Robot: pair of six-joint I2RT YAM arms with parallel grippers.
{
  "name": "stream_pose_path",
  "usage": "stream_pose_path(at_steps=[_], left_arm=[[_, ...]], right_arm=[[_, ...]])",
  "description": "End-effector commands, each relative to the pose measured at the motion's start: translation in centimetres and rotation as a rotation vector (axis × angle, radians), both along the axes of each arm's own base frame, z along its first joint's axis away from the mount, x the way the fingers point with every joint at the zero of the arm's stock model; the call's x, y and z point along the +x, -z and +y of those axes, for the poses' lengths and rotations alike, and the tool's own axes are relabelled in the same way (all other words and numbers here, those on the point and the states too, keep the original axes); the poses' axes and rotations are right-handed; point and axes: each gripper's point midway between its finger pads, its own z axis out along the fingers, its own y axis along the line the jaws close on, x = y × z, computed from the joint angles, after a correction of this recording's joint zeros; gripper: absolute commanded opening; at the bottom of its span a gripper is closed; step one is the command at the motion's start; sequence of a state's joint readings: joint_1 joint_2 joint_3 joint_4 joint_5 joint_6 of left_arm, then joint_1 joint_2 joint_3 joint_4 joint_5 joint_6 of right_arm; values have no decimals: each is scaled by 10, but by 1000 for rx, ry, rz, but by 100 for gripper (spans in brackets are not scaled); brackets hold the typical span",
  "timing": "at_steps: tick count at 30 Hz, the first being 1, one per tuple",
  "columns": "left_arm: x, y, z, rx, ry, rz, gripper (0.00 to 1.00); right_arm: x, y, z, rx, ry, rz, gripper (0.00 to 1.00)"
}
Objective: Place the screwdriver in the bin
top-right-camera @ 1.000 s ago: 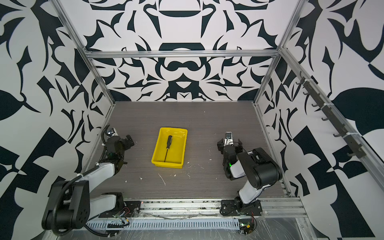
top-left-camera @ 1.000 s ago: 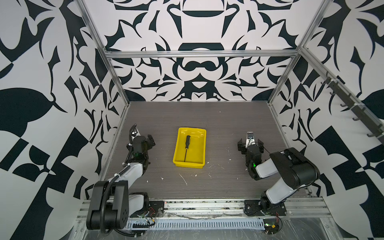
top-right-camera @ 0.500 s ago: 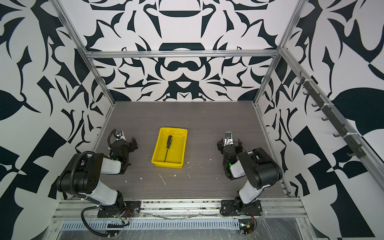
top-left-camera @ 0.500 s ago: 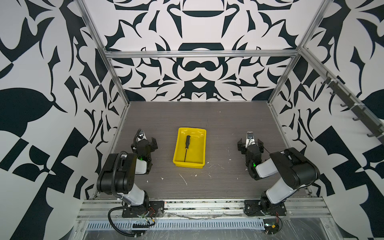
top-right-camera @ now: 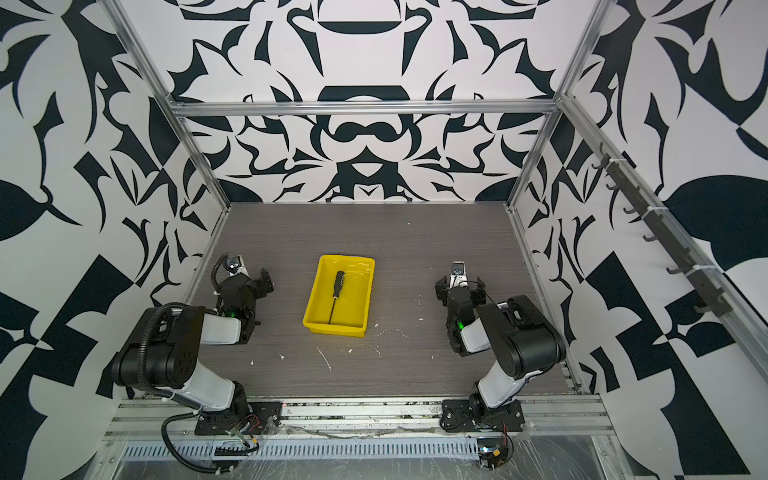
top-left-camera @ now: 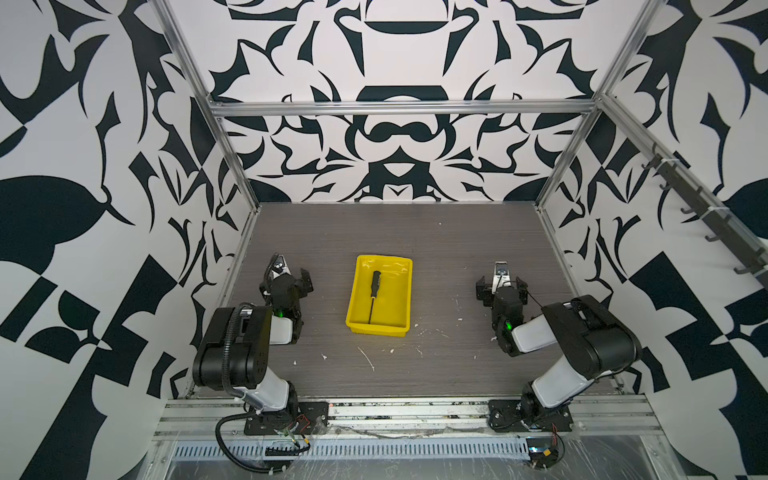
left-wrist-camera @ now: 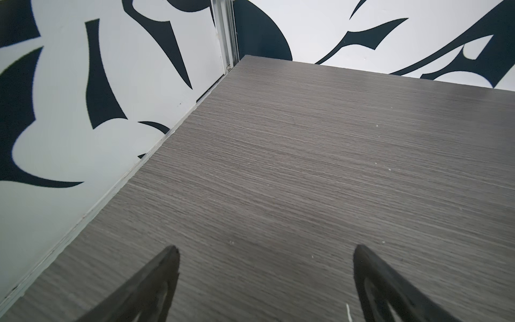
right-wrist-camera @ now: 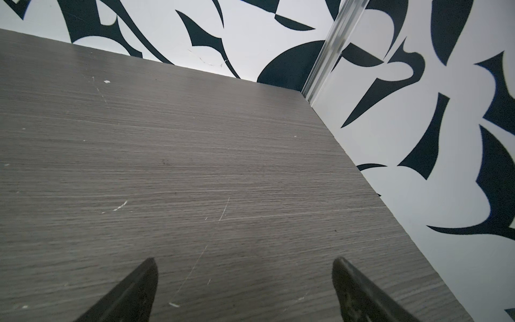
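Surface (top-left-camera: 436,237) bare and flat over the far half, up to the rear wall (top-left-camera: 399,166). One obstacle mid-field in both top views: bin (top-left-camera: 376,329), low-walled, clear from above. Screwdriver (top-left-camera: 375,280) lies lengthwise inside, left of middle; free floor to its right. Open lanes on both flanks: bin to left gripper (top-left-camera: 286,282), bin to right gripper (top-left-camera: 501,284). Each gripper stands near its side wall (top-left-camera: 166,232); tight outboard. Wrist views: bare surface between spread fingers (left-wrist-camera: 150,281), running on to a corner post (left-wrist-camera: 227,33).
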State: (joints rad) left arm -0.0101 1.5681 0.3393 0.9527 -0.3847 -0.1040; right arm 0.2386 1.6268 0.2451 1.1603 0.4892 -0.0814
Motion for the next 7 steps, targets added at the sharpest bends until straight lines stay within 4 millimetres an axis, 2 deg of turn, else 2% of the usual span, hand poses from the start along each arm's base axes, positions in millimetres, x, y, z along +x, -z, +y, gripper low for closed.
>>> stream_pose_path(at_steps=[1, 7], left_arm=[[5, -12, 1, -5, -5, -38, 100], [5, -11, 1, -5, -5, -37, 100]], right_arm=[[10, -17, 1, 30, 4, -48, 100], [15, -10, -4, 77, -11, 3, 100]])
